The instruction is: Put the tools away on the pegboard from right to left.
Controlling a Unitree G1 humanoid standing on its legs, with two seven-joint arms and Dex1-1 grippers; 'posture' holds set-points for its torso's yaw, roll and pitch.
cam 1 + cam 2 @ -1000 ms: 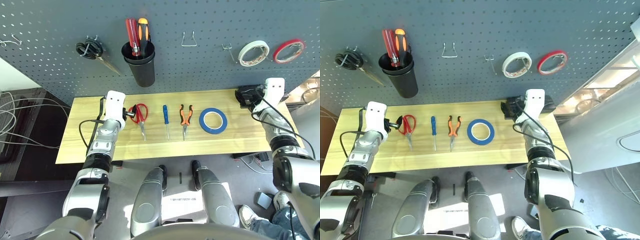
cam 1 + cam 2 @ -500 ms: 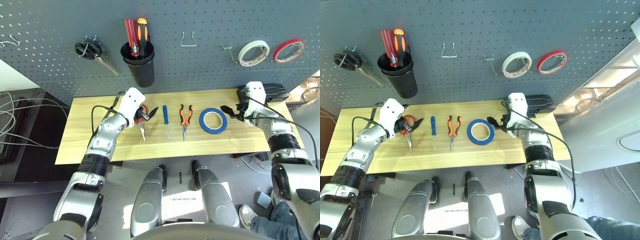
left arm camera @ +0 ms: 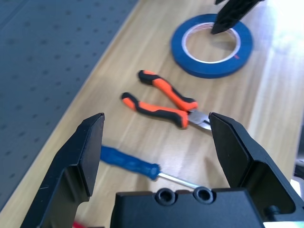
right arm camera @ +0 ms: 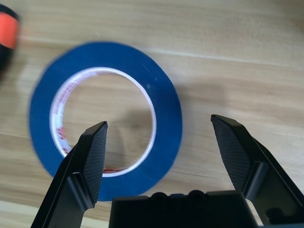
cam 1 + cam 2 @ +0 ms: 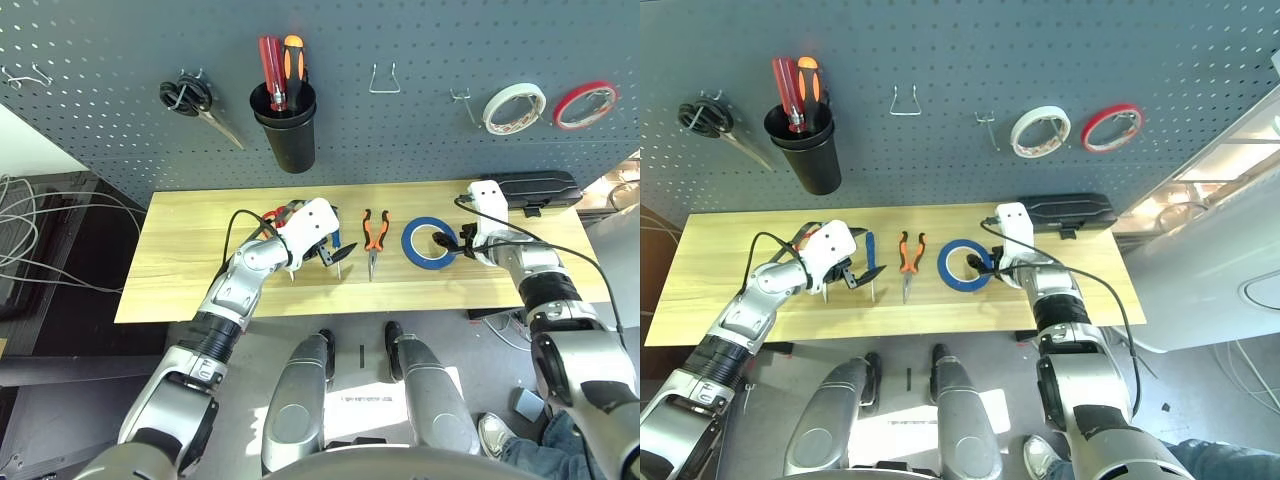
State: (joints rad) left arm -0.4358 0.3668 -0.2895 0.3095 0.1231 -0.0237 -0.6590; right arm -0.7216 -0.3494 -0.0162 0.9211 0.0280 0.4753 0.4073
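Tape first, being rightmost: blue tape roll flat on the tabletop, at 3 o'clock of the pliers. Right gripper poised over it, fingers spread wide, empty. Straddle one wall (not the whole ring), then close. Left gripper likewise gaping, empty, above the screwdriver.

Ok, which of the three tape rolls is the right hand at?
The blue roll, the one lying flat on the table. The open right hand is at its rim; the white and red rolls hang on the pegboard.

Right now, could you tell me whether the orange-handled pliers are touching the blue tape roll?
Apart. The left wrist view shows bare wood between the pliers and the blue tape roll.
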